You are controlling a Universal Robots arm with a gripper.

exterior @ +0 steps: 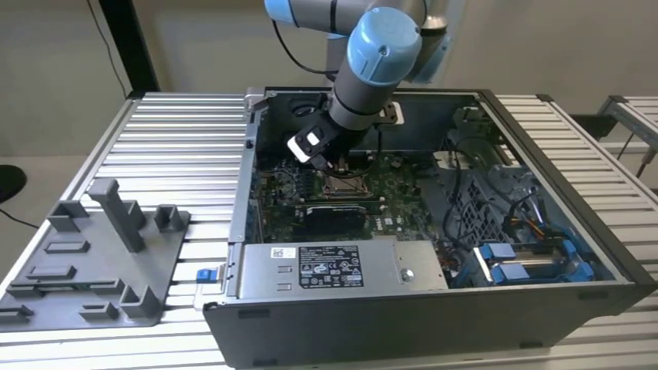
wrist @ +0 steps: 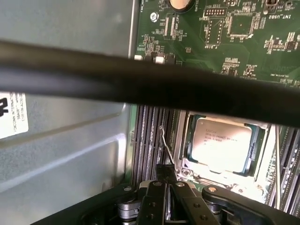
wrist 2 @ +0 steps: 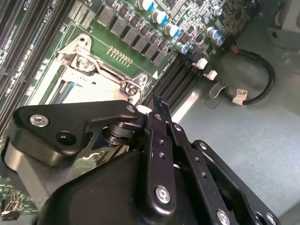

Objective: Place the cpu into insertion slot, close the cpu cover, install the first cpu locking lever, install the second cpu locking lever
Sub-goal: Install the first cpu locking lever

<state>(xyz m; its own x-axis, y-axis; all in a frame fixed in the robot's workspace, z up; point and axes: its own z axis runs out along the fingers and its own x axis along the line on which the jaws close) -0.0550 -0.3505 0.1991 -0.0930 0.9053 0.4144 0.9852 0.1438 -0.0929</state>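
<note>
Exterior view. Found gripper (exterior: 332, 166) low inside the open case (exterior: 575, 231), right above the slot (exterior: 346, 183) on the green board (exterior: 403, 193). Cannot tell the finger gap from this side. Logged a grey box (exterior: 340, 266) with a white label along the near wall of the case. Logged a grey tray (exterior: 92, 262) on the ribbed table (exterior: 175, 139), toward the exterior view's left and apart from the case.

Second wrist view. Saw black fingers (wrist 2: 154, 136) pressed together, tips just beside a corner of the slot. Noted silver cover (wrist 2: 101, 70) along the slot edge; cannot tell whether fully down.

First wrist view. Saw cpu (wrist: 222, 143) seated in the slot, silvery top up. Noted a thin wire lever (wrist: 164, 143) standing beside the slot, lower end meeting the gripper tips. Cannot tell whether pinched. Logged a black bar (wrist: 150, 79) crossing in front.
</note>
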